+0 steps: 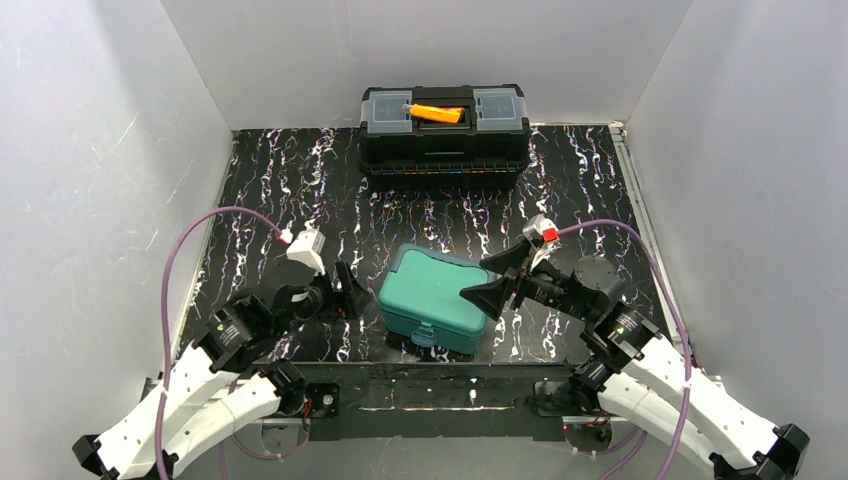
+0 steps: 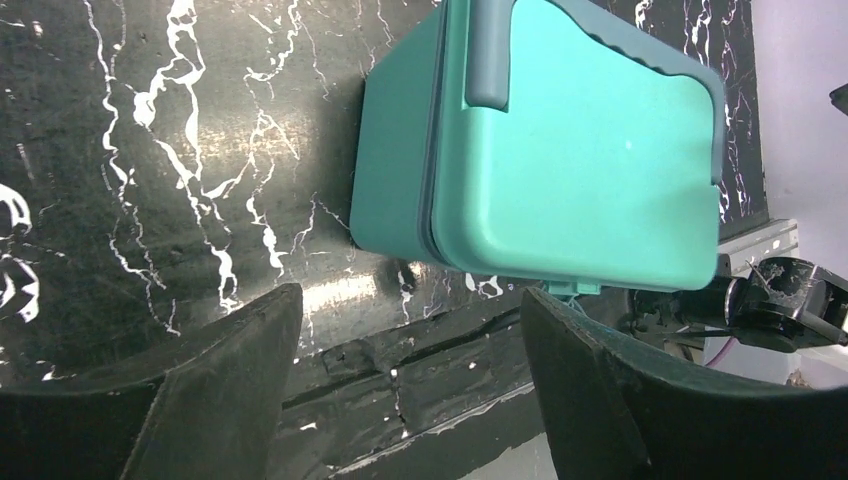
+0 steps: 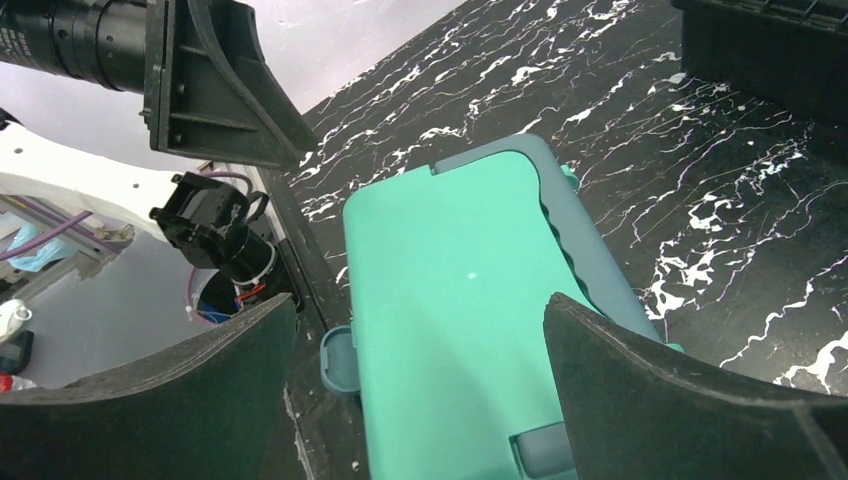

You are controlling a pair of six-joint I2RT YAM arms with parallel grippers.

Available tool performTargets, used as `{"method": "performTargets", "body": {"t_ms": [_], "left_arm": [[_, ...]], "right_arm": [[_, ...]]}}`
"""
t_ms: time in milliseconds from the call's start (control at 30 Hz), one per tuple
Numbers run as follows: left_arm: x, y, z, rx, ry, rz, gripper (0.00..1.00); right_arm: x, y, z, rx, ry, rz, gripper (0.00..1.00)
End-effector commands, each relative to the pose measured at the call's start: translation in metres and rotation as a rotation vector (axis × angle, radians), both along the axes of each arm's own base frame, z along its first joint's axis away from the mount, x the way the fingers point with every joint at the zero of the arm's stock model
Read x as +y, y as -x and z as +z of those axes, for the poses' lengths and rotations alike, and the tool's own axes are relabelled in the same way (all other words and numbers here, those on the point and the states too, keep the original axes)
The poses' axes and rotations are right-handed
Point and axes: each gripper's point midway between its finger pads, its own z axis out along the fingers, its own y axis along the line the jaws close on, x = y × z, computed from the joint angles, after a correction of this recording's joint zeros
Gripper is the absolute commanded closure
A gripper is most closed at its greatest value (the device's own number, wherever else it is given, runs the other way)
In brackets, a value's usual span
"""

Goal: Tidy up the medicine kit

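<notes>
left gripper (image 1: 352,290): black wedge fingers (image 2: 230,390) are gaping, empty, just left of the kit (image 1: 435,295).
right gripper (image 1: 475,278): fingers are spreading wide over the lid (image 3: 440,280); touching, perhaps not.
kit: smooth teal box, rounded corners, is lying shut between the grippers, front centre.
table (image 1: 280,190): black, white-veined, is spanning between plain white walls (image 1: 100,150).

Bright, even light comes from overhead; shadows under things are soft and short. The desk (image 2: 345,295) throws a pale glare in my left wrist view. My right claw (image 3: 420,300) looms dark, edges slightly blurred.
</notes>
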Motion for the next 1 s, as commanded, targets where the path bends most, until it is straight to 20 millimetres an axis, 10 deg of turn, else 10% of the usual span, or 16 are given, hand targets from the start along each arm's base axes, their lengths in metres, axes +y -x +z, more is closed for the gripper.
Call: {"method": "performTargets", "body": {"t_ms": [0,400,967], "left_arm": [[0.013,0.001,0.016,-0.040,-0.028,0.018,0.21],[-0.030,-0.038,0.058,-0.118,-0.083,-0.118,0.14],[-0.085,-0.096,0.049,-0.095,-0.141,-0.219,0.11]], "right_arm": [[-0.005,0.008,0.021,-0.017,-0.035,-0.006,0.01],[0.010,0.031,-0.020,0.167,0.078,0.057,0.03],[0.018,0.057,-0.034,0.251,0.143,0.037,0.06]]}}
